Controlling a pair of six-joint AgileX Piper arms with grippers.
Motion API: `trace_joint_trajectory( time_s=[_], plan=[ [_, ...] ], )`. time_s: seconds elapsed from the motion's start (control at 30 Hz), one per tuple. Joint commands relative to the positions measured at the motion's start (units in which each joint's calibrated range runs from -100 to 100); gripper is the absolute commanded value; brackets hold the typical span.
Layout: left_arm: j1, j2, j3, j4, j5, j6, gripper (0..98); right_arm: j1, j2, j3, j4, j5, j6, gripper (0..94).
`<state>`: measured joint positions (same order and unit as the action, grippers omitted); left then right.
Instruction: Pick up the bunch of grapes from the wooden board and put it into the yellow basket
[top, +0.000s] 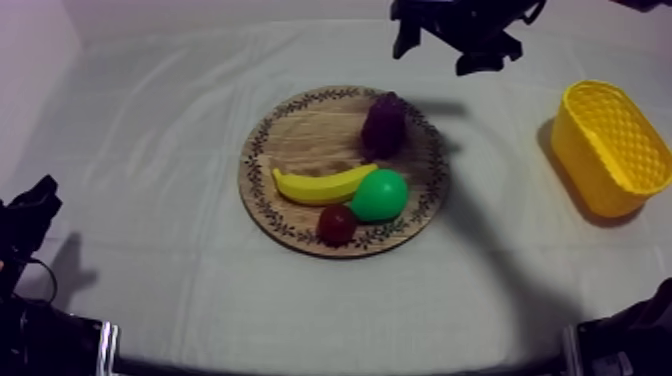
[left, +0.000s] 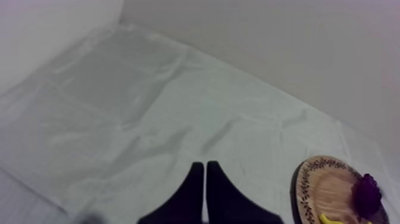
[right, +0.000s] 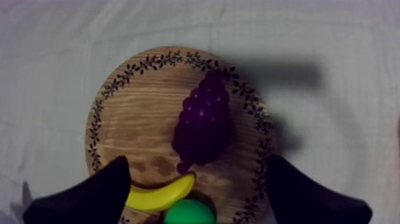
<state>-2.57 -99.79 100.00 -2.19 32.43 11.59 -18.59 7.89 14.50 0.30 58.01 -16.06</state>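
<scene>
The purple bunch of grapes (top: 384, 123) lies on the far right part of the round wooden board (top: 300, 135), behind a banana (top: 322, 186), a green pear (top: 380, 195) and a small red fruit (top: 336, 224). My right gripper (top: 441, 50) hangs high over the table's far side, just beyond the board. In the right wrist view it (right: 198, 165) is open, with its fingers spread wide on either side of the grapes (right: 202, 122) and well above them. My left gripper (left: 205, 171) is shut on nothing and is held above the table at the left (top: 33, 208). The yellow basket (top: 610, 145) stands at the right.
Grey-white cloth covers the table, with wide bare stretches left of the board and between the board and the basket. The left wrist view catches the board's edge (left: 309, 184) with the grapes (left: 366, 193) far off.
</scene>
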Motion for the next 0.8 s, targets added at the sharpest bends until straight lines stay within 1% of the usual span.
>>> trace_joint_trajectory(
  time_s=[0.0, 0.13, 0.23, 0.47, 0.6, 0.77],
  plan=[
    [0.00, 0.05, 0.00, -0.03, -0.01, 0.01, 0.1, -0.11, 1.09, -0.87, 0.00, 0.76, -0.04, 77.8],
    [0.00, 0.05, 0.00, -0.03, -0.01, 0.01, 0.1, -0.73, 4.91, -3.32, 0.21, 1.75, -0.31, 85.9],
    [0.00, 0.05, 0.00, -0.03, -0.01, 0.01, 0.1, -1.23, 8.53, -5.16, 0.52, 2.02, -0.70, 89.0],
    [0.00, 0.05, 0.00, -0.03, -0.01, 0.01, 0.1, -1.48, 16.92, -9.17, 0.73, 1.18, -1.20, 91.4],
    [0.00, 0.05, 0.00, -0.03, -0.01, 0.01, 0.1, -1.80, 20.57, -10.23, 1.43, 0.02, -1.73, 92.0],
    [0.00, 0.05, 0.00, -0.03, -0.01, 0.01, 0.1, -2.27, 25.16, -12.70, 2.03, 0.04, -2.64, 92.2]
  ],
)
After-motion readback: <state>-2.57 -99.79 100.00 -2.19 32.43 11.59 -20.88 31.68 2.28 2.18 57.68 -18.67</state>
